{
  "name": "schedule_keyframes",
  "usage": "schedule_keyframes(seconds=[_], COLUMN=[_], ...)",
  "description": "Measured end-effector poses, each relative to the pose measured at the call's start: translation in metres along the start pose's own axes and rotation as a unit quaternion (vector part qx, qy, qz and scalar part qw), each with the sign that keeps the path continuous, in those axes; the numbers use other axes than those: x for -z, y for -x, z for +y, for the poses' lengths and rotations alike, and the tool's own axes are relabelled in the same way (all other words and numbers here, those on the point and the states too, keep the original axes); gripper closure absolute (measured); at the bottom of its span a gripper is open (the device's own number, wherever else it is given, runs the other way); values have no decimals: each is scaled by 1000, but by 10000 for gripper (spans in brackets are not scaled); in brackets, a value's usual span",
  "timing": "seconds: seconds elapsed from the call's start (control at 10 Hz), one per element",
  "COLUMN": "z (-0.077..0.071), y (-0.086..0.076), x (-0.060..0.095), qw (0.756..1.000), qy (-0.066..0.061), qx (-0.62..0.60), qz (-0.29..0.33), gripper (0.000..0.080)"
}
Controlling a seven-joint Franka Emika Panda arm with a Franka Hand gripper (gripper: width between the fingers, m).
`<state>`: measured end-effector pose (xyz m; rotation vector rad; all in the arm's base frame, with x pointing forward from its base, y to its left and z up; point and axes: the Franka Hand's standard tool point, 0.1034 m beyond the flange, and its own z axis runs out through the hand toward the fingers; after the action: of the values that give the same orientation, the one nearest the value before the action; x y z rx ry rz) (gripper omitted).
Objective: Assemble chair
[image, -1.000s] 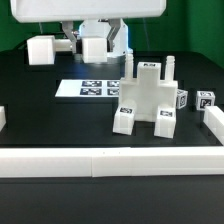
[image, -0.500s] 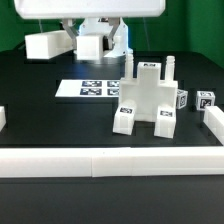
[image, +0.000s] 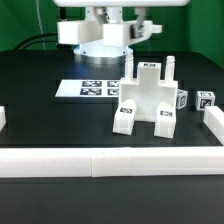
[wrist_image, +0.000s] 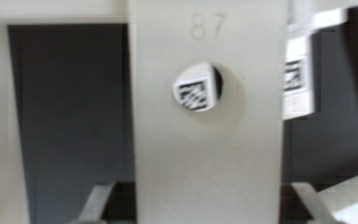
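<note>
Hanging at twelve o'clock in the exterior view, well above the counter (image: 40,115), the claw (wrist_image: 208,203) is closed to the width of a long white slab (wrist_image: 202,140). One finger (wrist_image: 105,207) sits tight against each long edge, and the slab's round hole faces the wrist camera. The half-built chair (image: 145,100) stands on the counter at about three o'clock of centre, with two posts pointing up. The marker board (image: 95,88) lies at its ten o'clock, and two small tagged blocks (image: 205,98) sit at its three o'clock. The step in hand looks like carrying the slab to the chair. Doing it well probably means travelling high over the posts, squaring the slab to its seat before descending, and pressing straight down so the chair does not tip.
</note>
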<state>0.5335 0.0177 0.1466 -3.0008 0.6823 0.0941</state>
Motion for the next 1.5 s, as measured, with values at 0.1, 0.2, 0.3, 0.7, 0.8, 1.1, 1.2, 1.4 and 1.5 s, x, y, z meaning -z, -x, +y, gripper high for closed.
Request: schedule_keyframes(seconds=[0.1, 0.2, 0.3, 0.7, 0.8, 1.1, 1.2, 1.4, 1.5], z=[-7, -5, -5, -24, -22, -27, -32, -39, -38], y=[4, 3, 3, 12, 11, 18, 24, 29, 28], x=[-3, -3, -3, -4, -4, -12, -16, -24, -25], qw=[1000, 1000, 1000, 994, 994, 993, 992, 992, 992], qy=[1, 1, 1, 10, 10, 10, 12, 14, 13], qx=[4, 5, 5, 111, 108, 117, 122, 128, 127], qz=[-1, -2, -2, -1, -2, 6, 5, 5, 7], gripper=[515, 515, 515, 515, 515, 515, 515, 515, 515])
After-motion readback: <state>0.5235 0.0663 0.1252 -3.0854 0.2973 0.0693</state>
